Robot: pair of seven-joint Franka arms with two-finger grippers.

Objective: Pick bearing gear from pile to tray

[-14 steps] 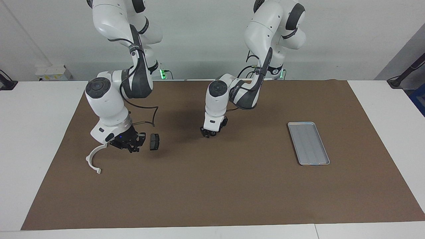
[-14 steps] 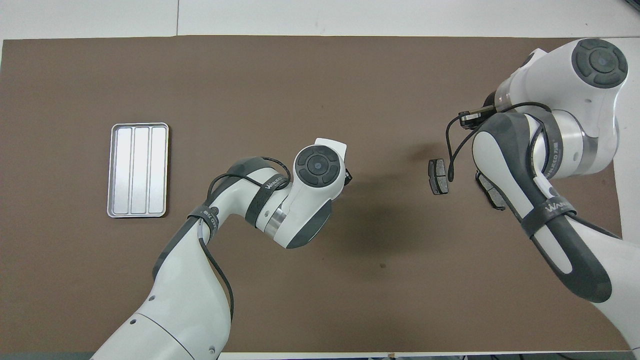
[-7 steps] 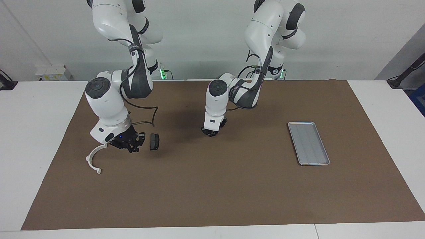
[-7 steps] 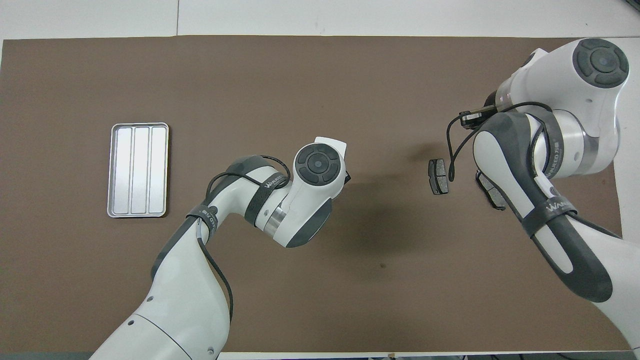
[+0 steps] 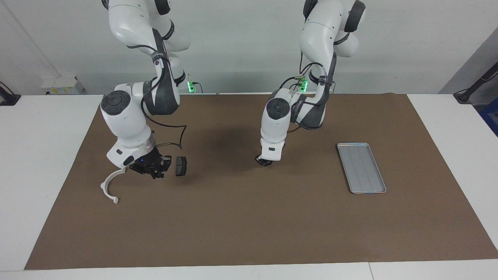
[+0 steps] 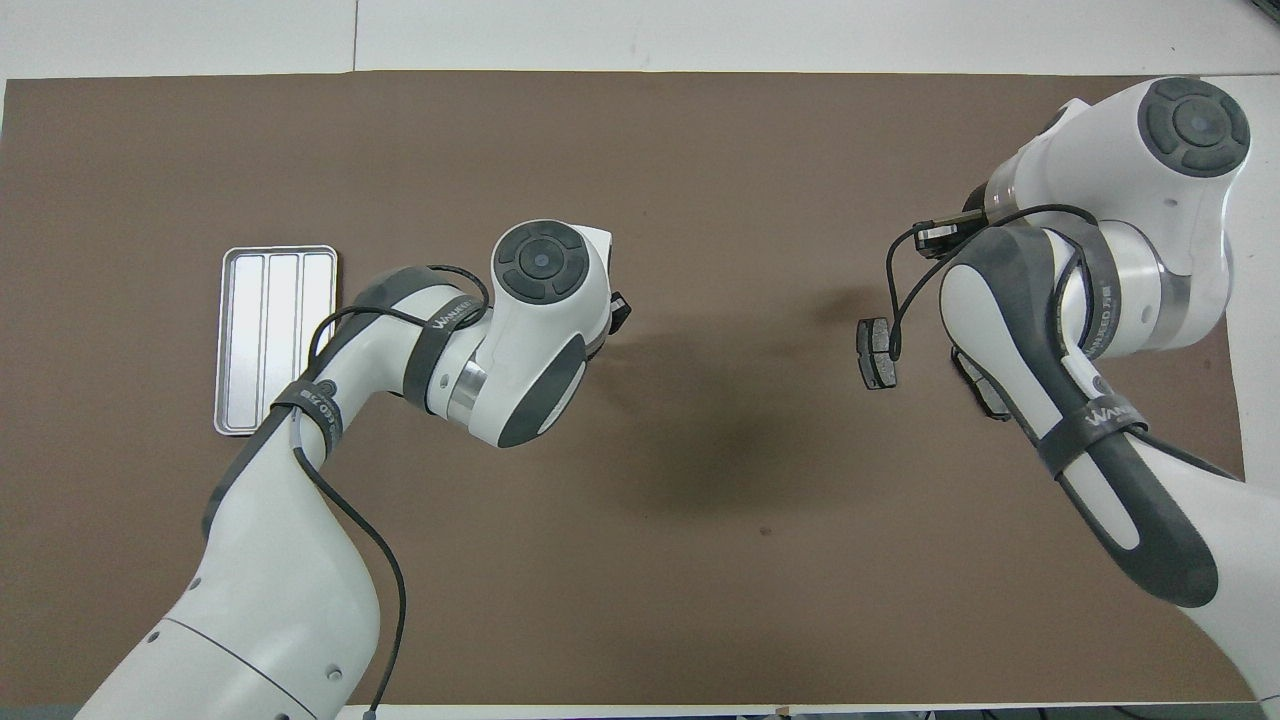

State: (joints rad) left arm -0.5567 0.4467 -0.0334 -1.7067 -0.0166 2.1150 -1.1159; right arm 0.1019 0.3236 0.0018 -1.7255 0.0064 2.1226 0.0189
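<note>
My left gripper (image 5: 265,161) hangs low over the middle of the brown mat, shut on a small dark piece that I take for the bearing gear. The silver ribbed tray (image 5: 362,167) (image 6: 278,340) lies bare toward the left arm's end of the table, well apart from that gripper. The pile sits at the right arm's end: a white arc bracket (image 5: 107,187), a dark grey plate (image 5: 181,166) (image 6: 876,352) and a second plate (image 6: 985,388) half under the right arm. My right gripper (image 5: 151,170) is shut and raised above the mat between the bracket and the first plate.
A brown mat (image 5: 249,225) covers most of the white table. A loose black cable (image 5: 177,136) loops off the right wrist above the pile. A tiny dark speck (image 6: 765,532) lies on the mat nearer to the robots.
The left gripper closed at the mat, then swung toward the tray with its wrist turned. The right arm has barely moved.
</note>
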